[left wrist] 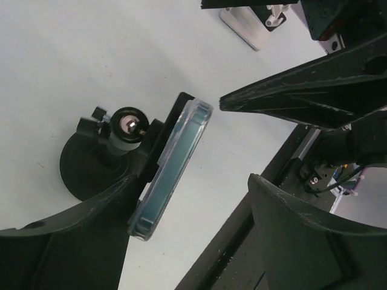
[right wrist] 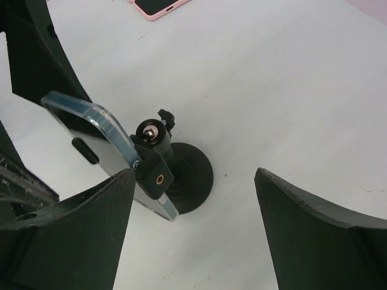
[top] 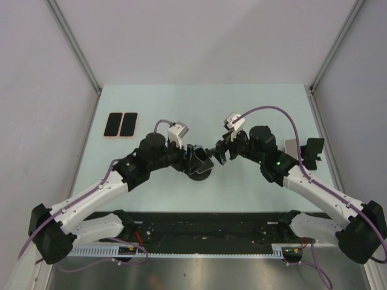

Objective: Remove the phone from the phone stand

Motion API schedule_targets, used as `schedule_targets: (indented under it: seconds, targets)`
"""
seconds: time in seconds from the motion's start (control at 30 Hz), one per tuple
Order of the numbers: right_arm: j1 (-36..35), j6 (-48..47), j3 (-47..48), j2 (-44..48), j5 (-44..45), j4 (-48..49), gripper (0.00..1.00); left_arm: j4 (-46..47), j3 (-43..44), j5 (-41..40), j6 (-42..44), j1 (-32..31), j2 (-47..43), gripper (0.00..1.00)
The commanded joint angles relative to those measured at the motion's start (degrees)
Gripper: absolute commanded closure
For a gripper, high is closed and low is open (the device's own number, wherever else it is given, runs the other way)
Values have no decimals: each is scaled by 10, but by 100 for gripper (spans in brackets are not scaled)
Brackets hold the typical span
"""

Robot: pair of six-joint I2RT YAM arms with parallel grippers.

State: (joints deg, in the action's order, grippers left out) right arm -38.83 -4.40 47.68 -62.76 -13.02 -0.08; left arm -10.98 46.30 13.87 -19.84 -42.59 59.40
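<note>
**Both grippers gaping around the phone, which is sitting clipped in the phone stand**

The phone (left wrist: 178, 157), in a clear case, is leaning tilted in the phone stand (left wrist: 91, 172) at mid-table, where both arms are meeting. The left gripper (left wrist: 195, 184) is holding its jaws spread wide, and the phone's lower end is lying between them, hard against one finger (left wrist: 72, 241); whether they are touching cannot be told. The right gripper (right wrist: 193, 175) is likewise standing released, well above and to the right of the stand's round base, with the phone slanting just beside one finger. Two pink-cased phones (top: 121, 125) are lying side by side at the far left of the table (top: 254, 109), well apart.
</note>
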Motion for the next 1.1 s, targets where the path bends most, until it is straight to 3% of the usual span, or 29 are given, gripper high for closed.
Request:
schedule_targets:
  seconds: [0.0,0.17,0.27,0.37,0.47,0.8,1.07]
  targets:
    - [-19,21,1,18,53,-15,14,15,26,-19,-44,-30,-22,21]
    - [-39,18,1,21,70,-26,7,17,37,-12,-56,-35,-28,18]
    - [-59,5,1,29,58,-28,1,15,36,-59,-48,-34,-51,10]
    - [-82,-3,2,34,61,-27,0,12,29,-83,-47,-14,-86,3]
    - [-118,-2,1,31,86,-10,0,5,25,-58,-48,41,-111,2]
    - [-264,-9,14,-34,330,115,0,-18,-31,45,-41,250,-160,2]
    - [-325,-3,23,-83,454,167,0,-40,-60,27,-18,278,-165,1]
